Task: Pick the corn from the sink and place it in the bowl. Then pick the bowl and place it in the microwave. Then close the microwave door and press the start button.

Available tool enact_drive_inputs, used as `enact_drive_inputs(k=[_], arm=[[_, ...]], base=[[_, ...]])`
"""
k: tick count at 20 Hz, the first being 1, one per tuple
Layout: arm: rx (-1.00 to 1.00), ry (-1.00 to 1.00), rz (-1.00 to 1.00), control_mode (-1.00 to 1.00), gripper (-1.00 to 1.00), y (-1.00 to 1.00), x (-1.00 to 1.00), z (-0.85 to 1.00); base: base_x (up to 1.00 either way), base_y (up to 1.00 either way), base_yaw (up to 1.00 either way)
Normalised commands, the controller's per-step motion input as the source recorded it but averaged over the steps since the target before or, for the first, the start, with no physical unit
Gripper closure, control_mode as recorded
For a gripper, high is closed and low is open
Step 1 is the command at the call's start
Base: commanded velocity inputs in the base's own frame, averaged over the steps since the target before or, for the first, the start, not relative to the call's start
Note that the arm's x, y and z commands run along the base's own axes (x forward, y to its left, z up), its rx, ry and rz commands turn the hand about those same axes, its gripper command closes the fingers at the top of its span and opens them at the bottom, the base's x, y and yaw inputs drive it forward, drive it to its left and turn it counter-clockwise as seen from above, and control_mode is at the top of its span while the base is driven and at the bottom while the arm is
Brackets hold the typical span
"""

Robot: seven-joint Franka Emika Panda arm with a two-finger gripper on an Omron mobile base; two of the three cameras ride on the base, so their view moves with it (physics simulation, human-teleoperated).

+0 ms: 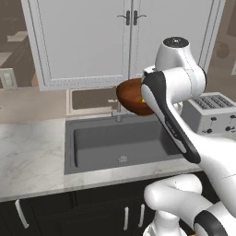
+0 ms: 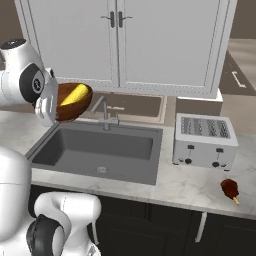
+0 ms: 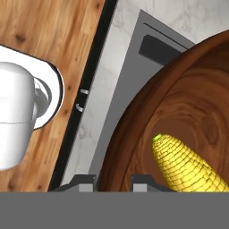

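Note:
The reddish-brown wooden bowl [image 1: 130, 95] [image 2: 70, 106] [image 3: 188, 107] hangs tilted in the air above the back of the sink [image 1: 120, 144] [image 2: 95, 146]. My gripper [image 3: 114, 181] is shut on the bowl's rim, one fingertip outside the wall and one inside. The yellow corn [image 2: 75, 93] [image 3: 188, 165] lies inside the bowl, near its lower side. In the left base view my forearm covers the right part of the bowl and the hand. The dark grey sink basin below holds nothing but its drain.
A silver faucet [image 1: 117, 109] [image 2: 105, 112] stands behind the sink, just under the bowl. A white toaster [image 1: 209, 113] [image 2: 205, 140] sits on the marble counter [image 1: 27, 156] to the right. A small brown item on a stick [image 2: 230, 190] lies near the counter's front edge. White wall cabinets [image 1: 92, 41] hang above.

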Motion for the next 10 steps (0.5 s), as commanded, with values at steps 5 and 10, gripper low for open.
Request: enact_drive_inputs(k=[5,10], arm=[[0.0,0.0,0.0,-1.0,1.0,0.0,0.0,0.0],[0.0,0.0,0.0,1.0,1.0,0.0,0.0,0.0]], base=[[0.0,0.0,0.0],[0.0,0.0,0.0]])
